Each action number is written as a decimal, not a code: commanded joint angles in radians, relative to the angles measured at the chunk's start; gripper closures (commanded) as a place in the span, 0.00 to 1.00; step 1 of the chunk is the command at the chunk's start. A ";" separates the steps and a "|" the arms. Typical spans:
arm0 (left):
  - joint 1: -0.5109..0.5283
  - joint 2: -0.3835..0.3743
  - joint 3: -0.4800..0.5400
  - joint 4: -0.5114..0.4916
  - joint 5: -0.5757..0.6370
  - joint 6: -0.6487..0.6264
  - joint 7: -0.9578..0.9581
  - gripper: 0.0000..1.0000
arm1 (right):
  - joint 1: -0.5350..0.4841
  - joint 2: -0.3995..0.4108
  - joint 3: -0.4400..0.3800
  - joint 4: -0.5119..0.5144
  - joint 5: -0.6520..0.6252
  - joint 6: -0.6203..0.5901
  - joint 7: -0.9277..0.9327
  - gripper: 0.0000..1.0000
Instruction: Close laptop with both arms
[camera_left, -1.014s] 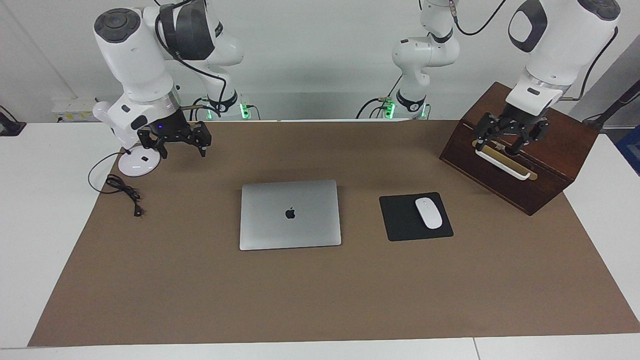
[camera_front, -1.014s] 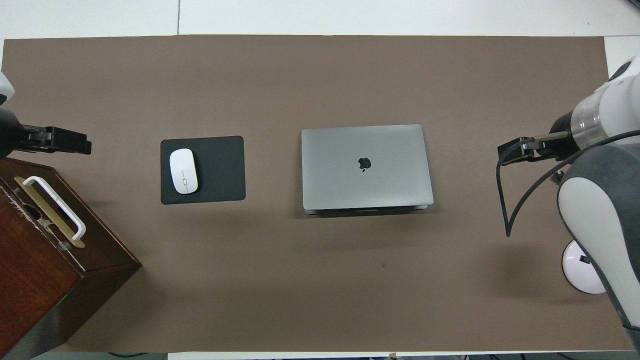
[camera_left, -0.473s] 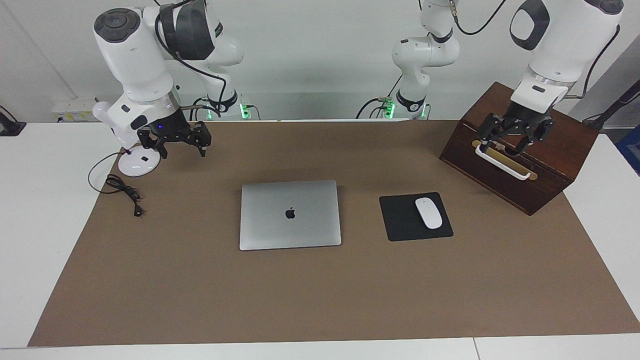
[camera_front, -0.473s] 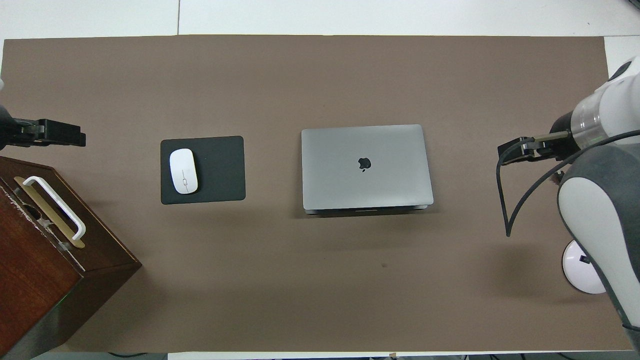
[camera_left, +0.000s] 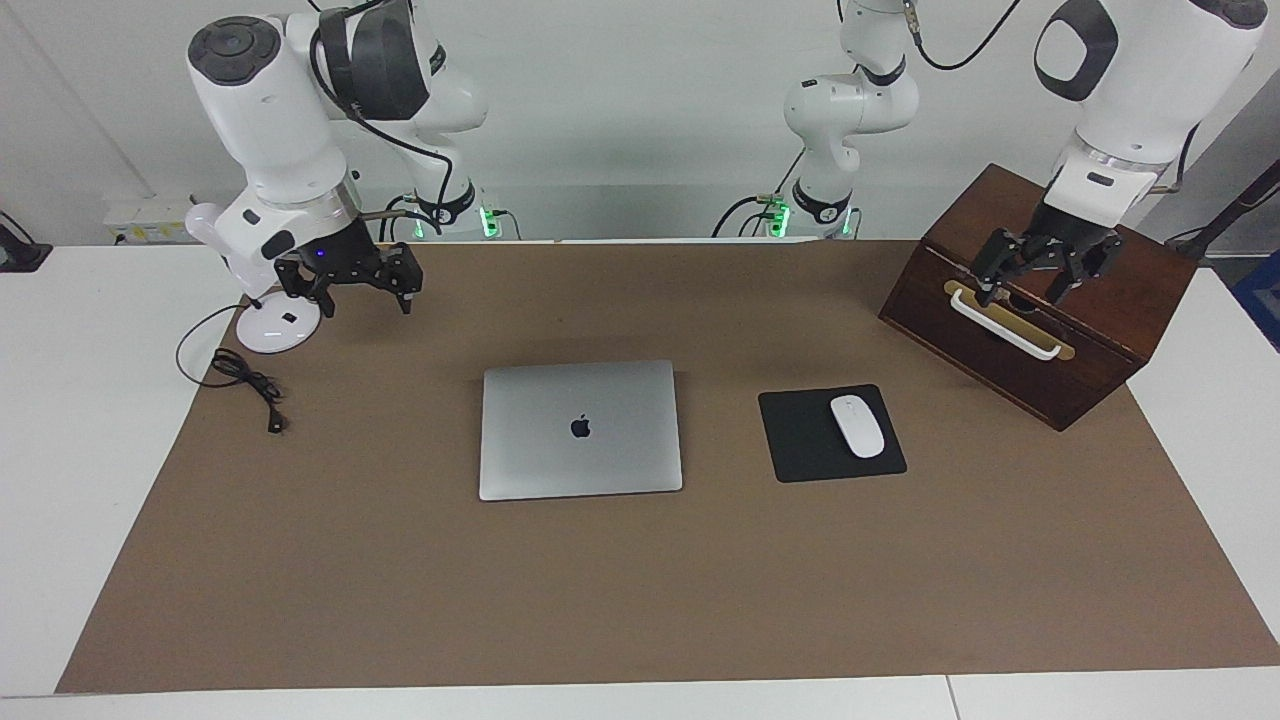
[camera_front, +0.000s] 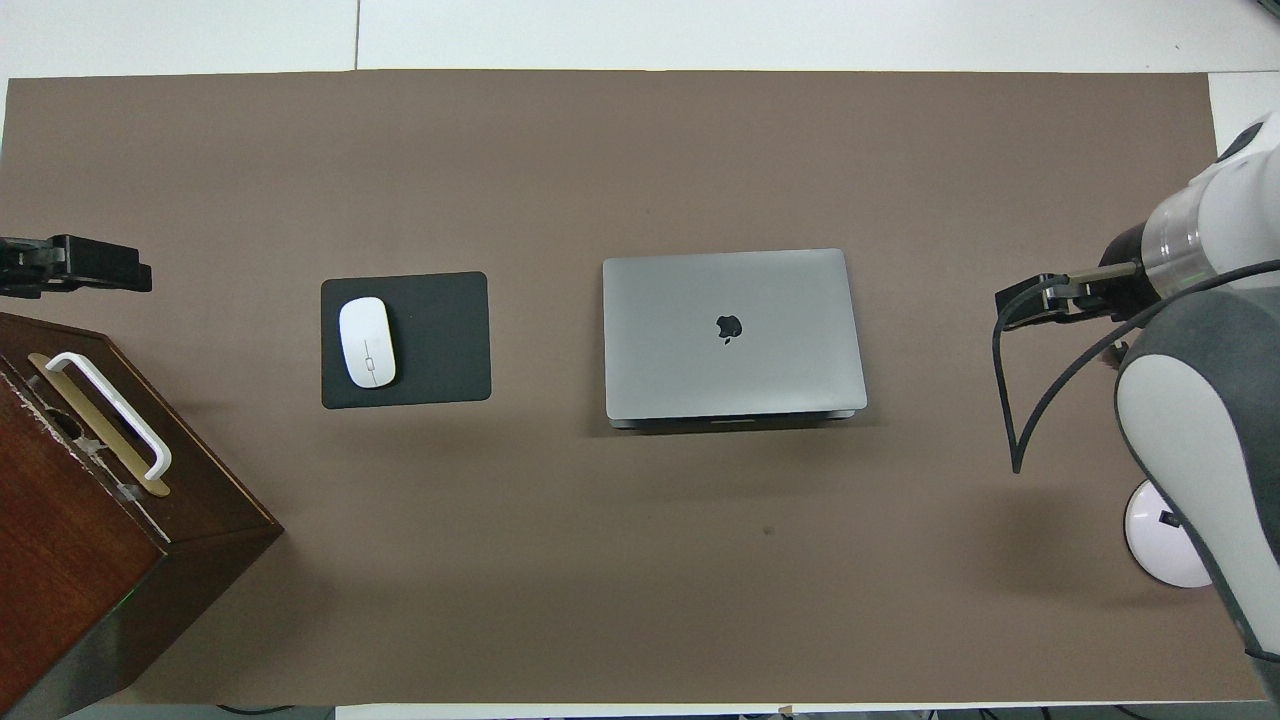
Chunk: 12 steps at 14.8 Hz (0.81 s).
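The silver-grey laptop (camera_left: 580, 430) (camera_front: 730, 335) lies flat on the brown mat in the middle of the table. Its lid is down and the apple logo faces up. Neither gripper touches it. My left gripper (camera_left: 1025, 293) (camera_front: 110, 275) hangs open high over the mat beside the wooden box at the left arm's end of the table. It holds nothing. My right gripper (camera_left: 362, 300) (camera_front: 1020, 303) hangs open and empty over the mat at the right arm's end, beside a white lamp base.
A dark wooden box (camera_left: 1000, 370) (camera_front: 80, 540) stands at the left arm's end. A black mouse pad (camera_left: 800, 445) with a white mouse (camera_left: 857, 425) lies between box and laptop. The lamp base (camera_left: 275, 325) and a black cable (camera_left: 245, 380) lie at the right arm's end.
My left gripper has drifted beside the box toward the table's end, away from the mouse pad. The right arm and the laptop have not moved.
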 joint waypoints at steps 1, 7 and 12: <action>-0.023 -0.016 -0.003 -0.024 0.015 0.021 -0.024 0.00 | -0.013 0.000 0.007 0.003 -0.006 0.013 -0.022 0.00; -0.022 -0.019 -0.005 -0.020 0.015 -0.014 -0.033 0.00 | -0.013 0.000 0.007 0.003 -0.006 0.013 -0.020 0.00; -0.014 -0.020 -0.002 -0.012 0.012 -0.083 -0.033 0.00 | -0.011 0.000 0.007 0.003 -0.005 0.013 -0.020 0.00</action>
